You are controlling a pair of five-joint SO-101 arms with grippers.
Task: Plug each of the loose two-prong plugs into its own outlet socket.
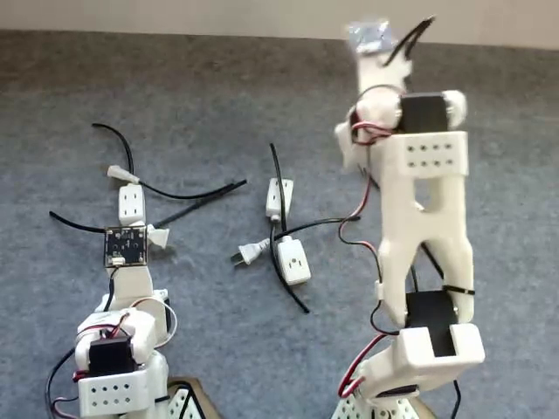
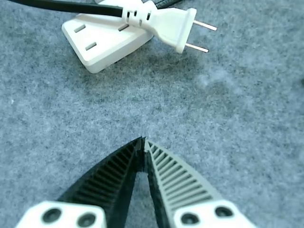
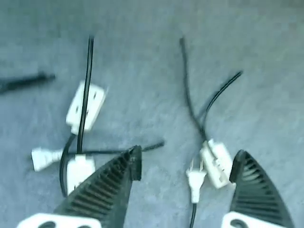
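My left gripper [image 2: 144, 141] is shut with nothing in it, its tips low over the grey carpet. Just beyond them lies a white outlet socket [image 2: 101, 42], and a white two-prong plug [image 2: 167, 26] on a black cord rests against the socket's far side, prongs free. In the high view the left wrist [image 1: 127, 247] is next to a socket [image 1: 131, 202] and a plug [image 1: 158, 236]. My right gripper [image 3: 187, 154] hangs open high above the carpet. Below it are two sockets [image 3: 85, 105] [image 3: 78, 171], a loose plug [image 3: 45, 156], and another socket [image 3: 216, 164] with a plug [image 3: 194, 180].
Black cords [image 1: 196, 199] trail across the carpet between the two groups. The middle group has sockets [image 1: 279, 196] [image 1: 293, 260] and a plug [image 1: 249, 253]. The raised right arm [image 1: 424, 201] stands tall at the right. Bare carpet lies at the far left and front centre.
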